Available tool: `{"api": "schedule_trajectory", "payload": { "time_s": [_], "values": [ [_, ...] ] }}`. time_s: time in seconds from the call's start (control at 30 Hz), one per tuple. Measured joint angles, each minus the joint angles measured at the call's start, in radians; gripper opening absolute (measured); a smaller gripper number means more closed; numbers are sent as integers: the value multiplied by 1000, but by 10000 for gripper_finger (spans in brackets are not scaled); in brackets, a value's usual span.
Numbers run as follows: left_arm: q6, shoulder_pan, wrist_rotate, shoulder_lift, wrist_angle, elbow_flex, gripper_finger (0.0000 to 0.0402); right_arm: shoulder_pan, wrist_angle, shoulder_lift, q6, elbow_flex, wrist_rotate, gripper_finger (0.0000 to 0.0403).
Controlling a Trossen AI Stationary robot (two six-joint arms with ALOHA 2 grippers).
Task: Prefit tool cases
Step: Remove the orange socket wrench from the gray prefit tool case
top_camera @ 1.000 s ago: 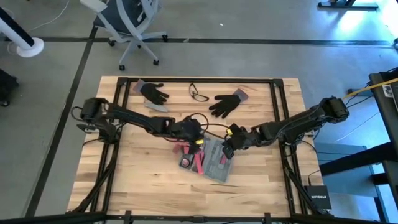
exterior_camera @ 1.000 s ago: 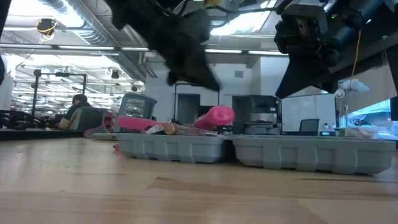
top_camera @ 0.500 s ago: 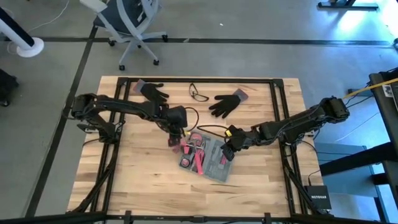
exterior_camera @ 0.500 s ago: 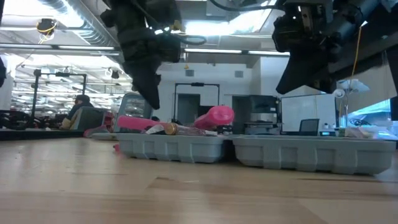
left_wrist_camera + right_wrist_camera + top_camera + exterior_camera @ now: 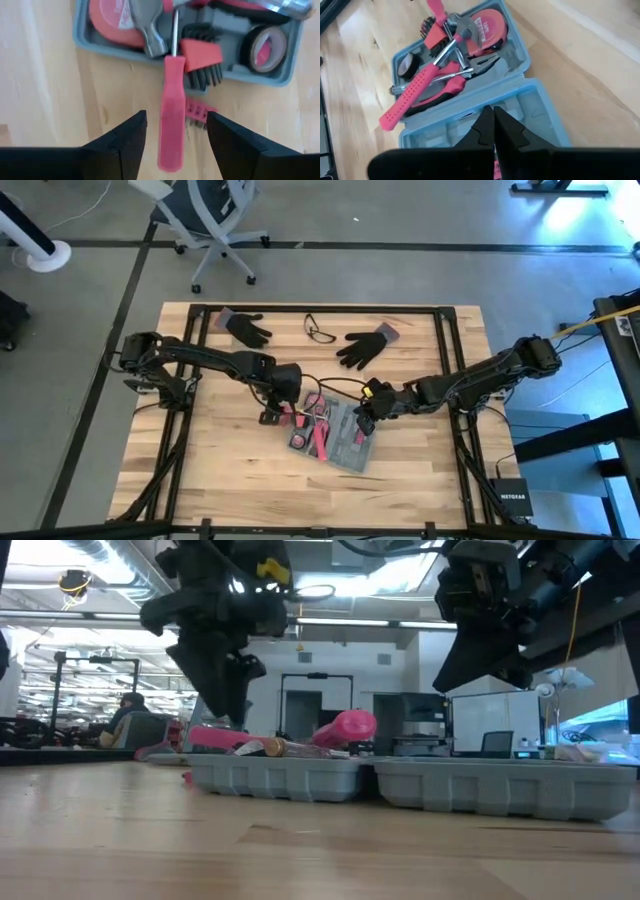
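From above, the tool case lies open on the wooden table, a little toward the near edge from the middle, its two halves spread flat and red-handled tools heaped in the left half. The left gripper hangs at the case's left far corner, the right gripper over its right far edge. Two black gloves and a pair of glasses lie well apart from it, along the far side.

At table level, the case sits flat across the middle with a pink handle poking up from it. The left gripper hovers above its left end, the right gripper above the right half; neither touches it.

Past the left wrist, the fingers stand spread and empty. Between them a red-handled screwdriver juts out above the wood, its shaft reaching over the case's rim.

Past the right wrist, the fingers are pressed together, grasping nothing, right above the nearly empty moulded half; the hammer and tape measure fill the other.
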Motion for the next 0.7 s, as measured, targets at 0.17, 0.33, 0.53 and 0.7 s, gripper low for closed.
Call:
{"api": "schedule_trajectory", "payload": {
  "time_s": [0.17, 0.33, 0.53, 0.7],
  "values": [
    [-6, 4, 3, 36, -13, -1, 200, 0, -1, 0, 0, 0, 0, 1],
    [-32, 2, 7, 68, 19, -1, 200, 0, 2, 0, 0, 0, 0, 1],
    [-47, -3, -21, 87, 25, -1, 196, 0, 0, 0, -1, 0, -1, 1],
    [-42, -23, -61, 82, -13, 30, 101, 0, 0, 0, -1, 0, -1, 1]
  ]
}}
